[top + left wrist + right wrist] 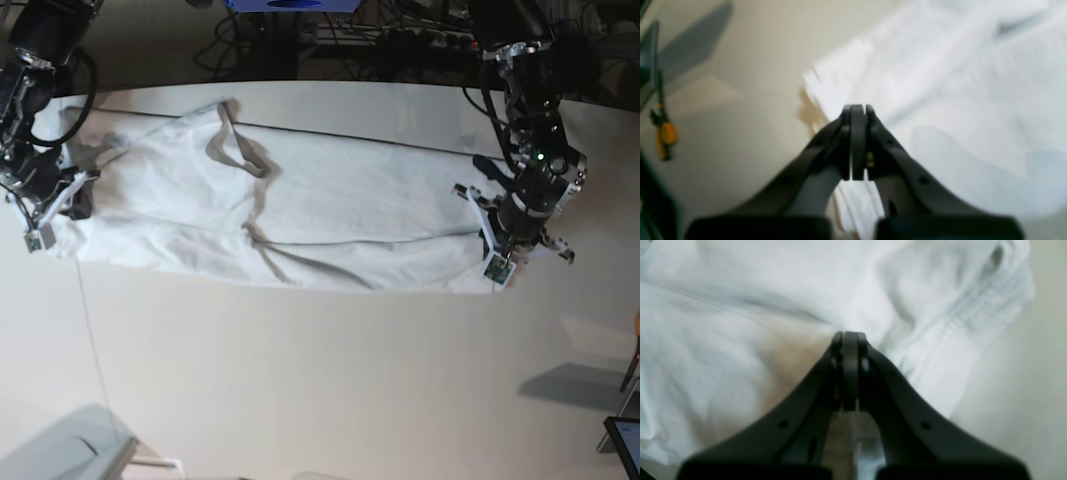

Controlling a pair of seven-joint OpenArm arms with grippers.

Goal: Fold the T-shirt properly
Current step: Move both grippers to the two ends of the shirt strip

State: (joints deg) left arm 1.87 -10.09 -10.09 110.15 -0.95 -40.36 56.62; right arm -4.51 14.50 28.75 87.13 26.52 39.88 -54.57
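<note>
On the tabletop (300, 390), the soft, light T-shirt (340, 190) should crease easily and wants gripping by its edge corners; left gripper (855, 108) and right gripper (850, 336) are clenched, any pinched cloth impossible to tell.

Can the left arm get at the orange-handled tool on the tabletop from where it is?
Probably yes: the orange-handled tool lies beside the white cloth T-shirt, on the left gripper's side, with bare tabletop between.
</note>
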